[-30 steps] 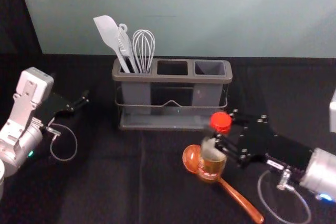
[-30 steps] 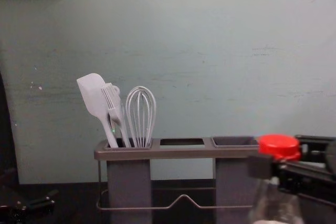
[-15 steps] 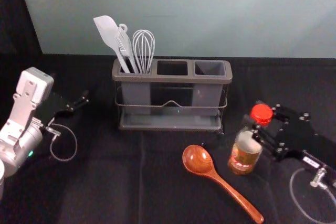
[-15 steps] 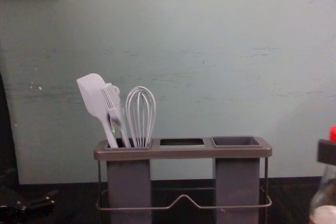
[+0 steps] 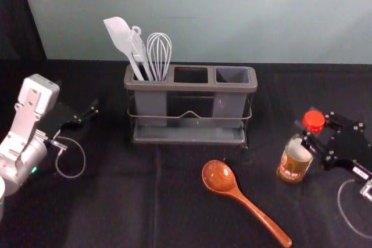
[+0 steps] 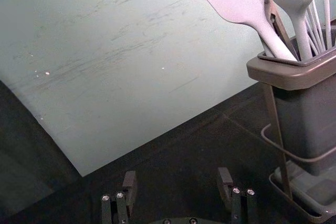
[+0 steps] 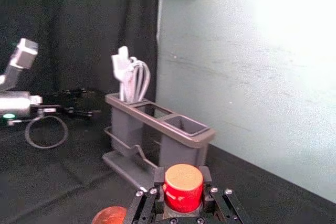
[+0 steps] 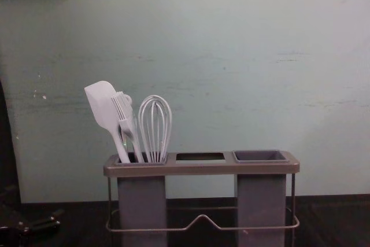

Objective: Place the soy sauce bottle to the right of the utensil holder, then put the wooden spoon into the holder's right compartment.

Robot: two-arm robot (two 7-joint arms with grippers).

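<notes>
In the head view my right gripper [image 5: 311, 136] is shut on the soy sauce bottle [image 5: 293, 161] just below its red cap, to the right of the utensil holder [image 5: 189, 133] and nearer the front. The right wrist view has the red cap [image 7: 183, 188] between the fingers of the right gripper [image 7: 182, 195]. The wooden spoon [image 5: 219, 176] lies on the table before the holder, bowl toward it, handle slanting front right. My left gripper [image 5: 94, 112] is parked at the left; in the left wrist view the left gripper [image 6: 176, 187] stands open and empty.
A white spatula [image 5: 120, 36], a brush and a whisk [image 5: 158, 53] stand in the holder's left compartment. The middle and right compartments [image 5: 232, 75] hold nothing visible. A wall [image 5: 232, 15] rises behind the dark cloth-covered table [image 5: 104, 213].
My right gripper has carried the bottle rightward from over the spoon to beside it, a little farther back, and out of the chest view. The left arm has stayed still.
</notes>
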